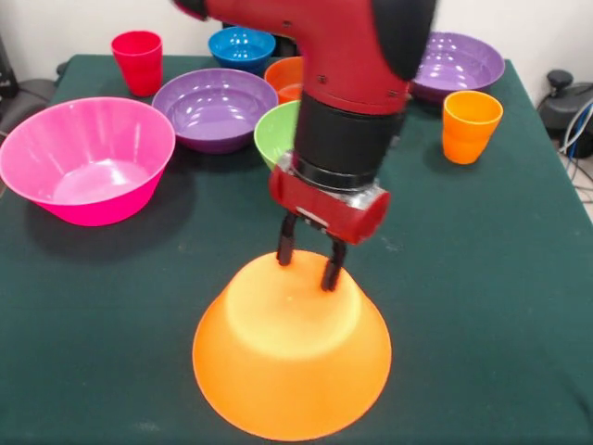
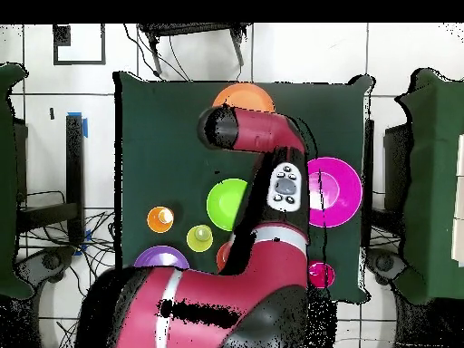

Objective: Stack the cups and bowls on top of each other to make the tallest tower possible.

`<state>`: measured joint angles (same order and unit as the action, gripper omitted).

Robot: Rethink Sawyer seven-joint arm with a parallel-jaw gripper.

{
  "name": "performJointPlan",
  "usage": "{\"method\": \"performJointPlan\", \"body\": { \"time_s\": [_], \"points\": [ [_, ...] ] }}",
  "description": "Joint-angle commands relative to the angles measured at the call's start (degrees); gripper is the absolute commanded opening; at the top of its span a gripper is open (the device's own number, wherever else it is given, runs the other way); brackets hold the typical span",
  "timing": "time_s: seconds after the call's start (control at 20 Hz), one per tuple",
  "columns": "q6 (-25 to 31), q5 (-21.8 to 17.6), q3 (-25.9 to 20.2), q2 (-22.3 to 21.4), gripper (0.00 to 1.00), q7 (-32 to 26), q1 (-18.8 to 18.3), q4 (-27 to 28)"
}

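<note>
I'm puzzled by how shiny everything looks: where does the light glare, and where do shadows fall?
Front view: soft glare sits on the top of the upturned large orange plastic bowl beneath the open gripper, and inside the glossy hot pink plastic bowl, which casts a dark shadow on the green table. Overhead view: the red arm hides only part of the scene.

We see a table (image 1: 482, 306) covered in a dark green cloth (image 1: 111, 306) that reaches all its edges. Off its right edge in the front view sit a black device (image 1: 563, 97) and a bundle of cables (image 1: 580, 139) on a pale floor. From overhead, we see a white tiled floor (image 2: 308, 54) around the table, blue tape (image 2: 87, 124) off one side, and dark furniture (image 2: 433, 181) beyond both side edges.
</note>
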<state>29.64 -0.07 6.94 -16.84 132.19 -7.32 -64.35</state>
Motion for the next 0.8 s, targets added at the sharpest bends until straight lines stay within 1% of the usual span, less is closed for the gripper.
{"method": "performJointPlan", "body": {
  "time_s": [0.05, 0.15, 0.3, 0.4, 0.45, 0.7, 0.8],
  "points": [
    [-2.6, -5.2, -13.6, -5.3, 1.0, -14.3, -4.0, -12.5],
    [-2.7, -6.0, -15.2, -6.5, 1.0, -14.7, -5.6, -13.9],
    [-5.0, -7.2, -18.2, -8.1, 1.0, -14.1, -7.9, -16.6],
    [-5.2, -7.9, -20.1, -8.7, 1.0, -13.9, -9.4, -17.5],
    [-5.0, -8.3, -20.5, -8.4, 1.0, -13.7, -9.5, -17.1],
    [-7.4, -10.4, -24.6, -9.2, 1.0, -13.2, -12.6, -19.0],
    [-7.5, -11.4, -25.5, -9.6, 1.0, -13.1, -13.4, -19.2]
  ]
}}
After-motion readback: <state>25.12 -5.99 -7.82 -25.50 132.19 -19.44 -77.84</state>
